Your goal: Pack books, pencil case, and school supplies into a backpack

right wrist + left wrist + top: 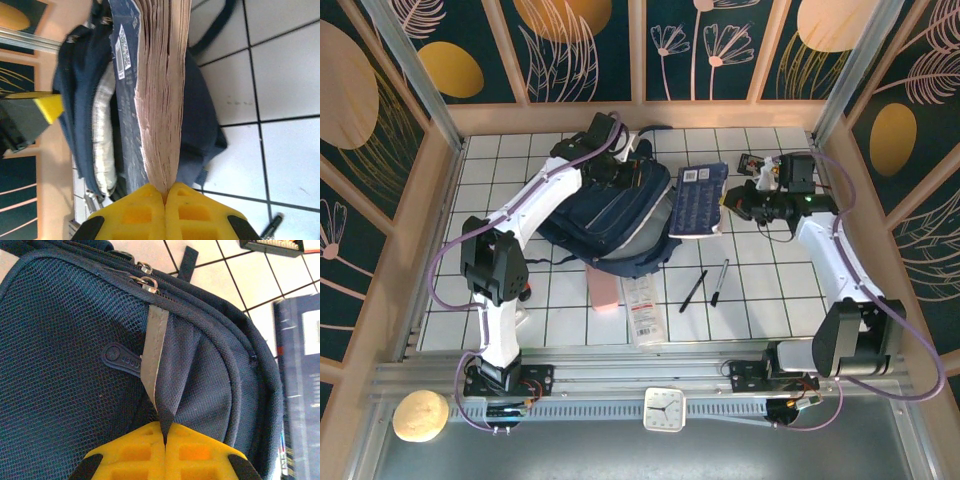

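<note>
1. Fingers [135, 457] of the left gripper [165, 432] are pinched tight on a fold of the large navy blue fabric backpack [75, 350], right at the foot of its pale reflective stripe [152, 355].
2. Right gripper [166, 189] is clamped on the page edge of the dark navy book with rows of pale print [698, 200]. The book sits right of centre in the top view, leaning on the backpack's right flank.
3. To do this step well, I judge: hold the left pinch high and taut so the mouth gapes (pale padded lining [104, 140] shows at the left of the right-wrist view). Then lead in with the spine, not the loose pages.
4. Its long axis runs nearly top-to-bottom of the overhead frame, lower end tipped slightly left, cover up.
</note>
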You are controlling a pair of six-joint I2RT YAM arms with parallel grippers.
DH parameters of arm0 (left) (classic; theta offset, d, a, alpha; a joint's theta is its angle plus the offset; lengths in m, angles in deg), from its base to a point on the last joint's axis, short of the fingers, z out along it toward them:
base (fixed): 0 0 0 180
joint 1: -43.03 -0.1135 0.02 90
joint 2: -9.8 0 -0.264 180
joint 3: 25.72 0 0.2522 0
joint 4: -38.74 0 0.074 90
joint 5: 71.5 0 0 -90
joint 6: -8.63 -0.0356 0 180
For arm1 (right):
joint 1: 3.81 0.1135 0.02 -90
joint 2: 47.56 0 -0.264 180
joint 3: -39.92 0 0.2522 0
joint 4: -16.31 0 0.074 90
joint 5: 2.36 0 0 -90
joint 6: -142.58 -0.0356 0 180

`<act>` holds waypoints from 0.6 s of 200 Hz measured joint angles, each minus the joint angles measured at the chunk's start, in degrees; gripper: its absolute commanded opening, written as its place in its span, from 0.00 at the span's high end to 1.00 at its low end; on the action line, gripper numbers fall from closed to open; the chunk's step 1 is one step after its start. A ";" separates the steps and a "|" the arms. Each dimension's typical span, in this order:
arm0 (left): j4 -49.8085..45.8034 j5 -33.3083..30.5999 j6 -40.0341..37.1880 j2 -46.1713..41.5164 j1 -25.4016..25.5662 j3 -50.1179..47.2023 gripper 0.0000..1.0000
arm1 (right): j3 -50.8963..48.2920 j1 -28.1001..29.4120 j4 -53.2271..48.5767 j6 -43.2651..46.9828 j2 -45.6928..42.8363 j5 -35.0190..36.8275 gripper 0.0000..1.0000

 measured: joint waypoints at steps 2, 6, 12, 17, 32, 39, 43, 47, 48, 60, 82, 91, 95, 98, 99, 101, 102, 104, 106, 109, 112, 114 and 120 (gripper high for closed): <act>-0.02 0.02 0.00 0.00 -0.04 0.11 1.00 | 0.17 0.00 0.00 -0.04 -0.07 -0.11 1.00; -0.09 0.02 0.02 0.00 -0.04 0.22 1.00 | 0.44 0.00 0.11 -0.33 -0.20 -0.44 1.00; -0.11 0.02 0.13 0.00 -0.11 0.37 1.00 | 0.72 -0.04 0.13 -0.55 -0.33 -0.85 1.00; -0.15 0.02 0.20 0.00 -0.13 0.50 1.00 | 0.81 -0.04 0.20 -0.66 -0.39 -1.11 1.00; -0.33 0.02 0.44 -0.04 -0.13 0.72 1.00 | 0.76 -0.04 0.63 -1.36 -0.26 -1.95 1.00; -0.37 0.02 0.52 -0.04 -0.13 0.81 1.00 | 0.68 -0.04 0.96 -1.75 -0.17 -2.21 1.00; -0.39 0.02 0.61 -0.07 -0.13 0.87 1.00 | 0.57 -0.04 1.22 -1.92 -0.11 -2.34 1.00; -0.42 0.00 0.63 -0.09 -0.13 0.92 1.00 | 0.46 -0.04 1.53 -2.03 0.00 -2.49 1.00; -0.42 0.00 0.63 -0.09 -0.13 0.94 1.00 | 0.44 -0.04 1.55 -2.03 0.02 -2.47 1.00; -0.68 -0.13 0.66 -0.28 -0.13 1.07 1.00 | -0.20 -0.04 2.93 -2.38 0.52 -2.78 1.00; -1.11 -0.48 0.87 -1.09 -0.20 1.07 1.00 | -2.36 -0.02 5.99 -3.58 1.81 -3.80 1.00; -1.18 -0.46 1.07 -1.62 -0.31 1.07 1.00 | -3.19 0.17 7.23 -4.31 2.78 -4.20 1.00; -1.18 -0.46 1.09 -1.86 -0.37 1.07 1.00 | -3.39 0.24 7.63 -4.57 3.23 -4.35 1.00; -1.18 -0.46 1.22 -2.01 -0.39 1.07 1.00 | -3.45 0.33 7.93 -4.81 3.63 -4.44 1.00; -1.20 -0.46 1.27 -2.03 -0.42 1.07 1.00 | -3.50 0.37 7.96 -4.87 3.74 -4.46 1.00; -1.18 -0.46 1.27 -2.14 -0.42 1.07 1.00 | -3.54 0.46 8.24 -5.09 4.07 -4.44 1.00; -1.18 -0.46 1.29 -2.21 -0.42 1.07 1.00 | -3.56 0.48 8.33 -5.11 4.15 -4.46 1.00; -1.18 -0.46 1.36 -2.25 -0.44 1.07 1.00 | -3.61 0.59 8.68 -5.20 4.46 -4.50 1.00; -1.18 -0.44 1.46 -2.38 -0.46 1.07 1.00 | -3.67 0.74 9.01 -5.40 4.79 -4.52 1.00; -1.18 -0.42 1.51 -2.56 -0.46 1.07 1.00 | -3.72 0.90 9.46 -5.51 5.16 -4.59 1.00; -1.18 -0.39 1.64 -2.67 -0.46 1.05 1.00 | -3.80 1.16 10.05 -5.88 5.68 -4.68 1.00; -1.18 -0.39 1.68 -2.73 -0.46 1.05 1.00 | -3.80 1.27 10.27 -6.03 5.88 -4.74 1.00; -1.18 -0.31 1.77 -2.89 -0.46 1.05 1.00 | -3.82 1.81 11.28 -6.56 6.82 -5.01 1.00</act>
